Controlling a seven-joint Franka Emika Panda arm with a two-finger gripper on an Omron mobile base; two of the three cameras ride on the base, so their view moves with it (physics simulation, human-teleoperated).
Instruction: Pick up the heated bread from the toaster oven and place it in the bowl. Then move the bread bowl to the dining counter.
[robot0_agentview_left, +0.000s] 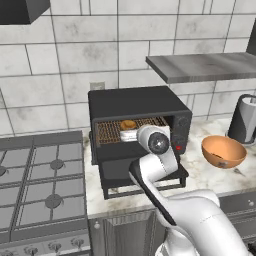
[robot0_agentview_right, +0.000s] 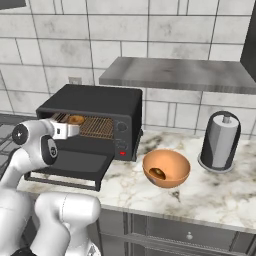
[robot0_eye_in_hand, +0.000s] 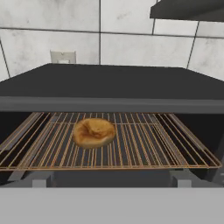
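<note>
The left base view looks forward and down from behind the arm at the black boxy toaster oven (robot0_agentview_left: 135, 117); the right base view takes the same oven (robot0_agentview_right: 95, 117) and glossy orange-brown bowl (robot0_agentview_right: 166, 168) from the other side; the hand view faces the oven's coppery wire rack (robot0_eye_in_hand: 144, 144) closely, level

Small round bun (robot0_eye_in_hand: 94, 132): golden-brown, darker mottling on the crust. Boxy countertop toaster oven (robot0_agentview_left: 132, 102): matt black casing, coppery-orange wire rack (robot0_eye_in_hand: 144, 144), one red button (robot0_agentview_right: 123, 153) on the right panel. Round glossy bowl (robot0_agentview_right: 166, 168), right of the oven: orange-brown, with a dark patch on the inner wall. Marble-look counter top (robot0_agentview_right: 220, 192): white, grey and brownish veining. Paper towel holder, far right: pale grey-white roll, dark holder. Tiled wall (robot0_agentview_left: 75, 50): pale grey, faint marbling, darker grout lines. Wall shelf (robot0_agentview_right: 175, 74): streaked grey. Hob (robot0_agentview_left: 35, 180), left: dark grey.
</note>
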